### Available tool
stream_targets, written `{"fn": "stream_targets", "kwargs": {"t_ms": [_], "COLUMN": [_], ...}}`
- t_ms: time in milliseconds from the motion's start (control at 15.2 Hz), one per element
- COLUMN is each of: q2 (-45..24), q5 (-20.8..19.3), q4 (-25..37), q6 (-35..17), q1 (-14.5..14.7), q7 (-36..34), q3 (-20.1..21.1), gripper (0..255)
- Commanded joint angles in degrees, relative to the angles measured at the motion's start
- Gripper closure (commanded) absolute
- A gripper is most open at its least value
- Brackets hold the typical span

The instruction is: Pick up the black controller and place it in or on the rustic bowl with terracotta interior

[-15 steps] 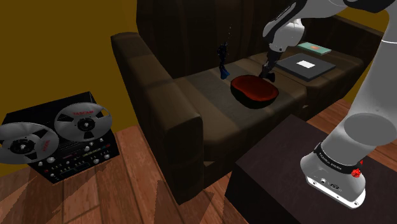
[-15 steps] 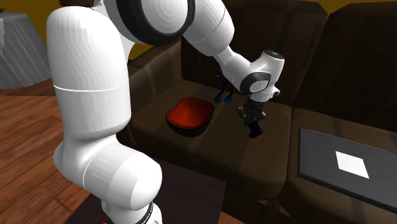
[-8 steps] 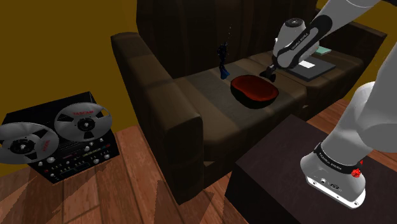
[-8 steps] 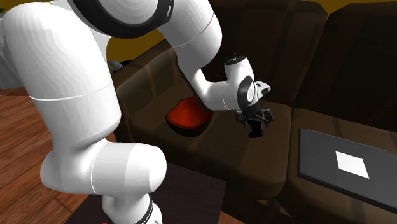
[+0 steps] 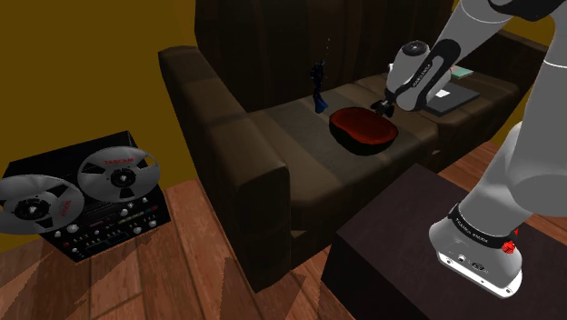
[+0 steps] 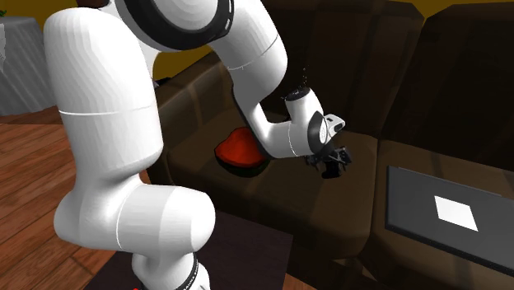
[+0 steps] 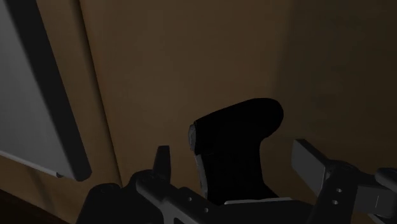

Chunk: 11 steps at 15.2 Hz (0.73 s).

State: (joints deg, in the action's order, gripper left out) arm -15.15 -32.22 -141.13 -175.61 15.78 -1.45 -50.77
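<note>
The black controller (image 7: 245, 127) sits between my gripper's (image 7: 234, 153) two fingers, which stand apart on either side and do not touch it, over the brown sofa seat. In the second exterior view the gripper (image 6: 331, 163) lies tilted sideways, just right of the bowl (image 6: 239, 150), with the dark controller (image 6: 332, 170) at its tips. The bowl (image 5: 363, 127) is dark outside and red-orange inside; it rests on the seat cushion. In the shoulder view the gripper (image 5: 386, 107) hangs at the bowl's far right rim, beside it rather than over it.
A grey flat slab with a white label (image 6: 449, 212) lies on the sofa (image 5: 227, 136) to the right. A dark blue object (image 5: 318, 86) leans at the sofa back. A reel-to-reel tape recorder (image 5: 82, 195) stands on the wooden floor. The dark stand (image 5: 391, 255) is nearby.
The fingers have stayed open. The hand has swung from pointing down to lying more sideways, staying just beside the bowl.
</note>
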Motion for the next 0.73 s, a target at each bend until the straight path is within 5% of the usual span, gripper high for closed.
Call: {"fn": "stream_targets", "kwargs": {"t_ms": [0, 330, 396, 660], "q2": [-0.43, -0.42, -0.42, -0.40], "q5": [0.55, 0.52, 0.52, 0.49], "q4": [0.25, 0.25, 0.25, 0.23], "q6": [-0.25, -0.24, -0.24, -0.23], "q1": [-0.73, -0.70, -0.70, -0.64], "q7": [0.32, 0.31, 0.31, 0.27], "q3": [0.76, 0.73, 0.73, 0.69], "gripper": [0, 0, 255, 255]}}
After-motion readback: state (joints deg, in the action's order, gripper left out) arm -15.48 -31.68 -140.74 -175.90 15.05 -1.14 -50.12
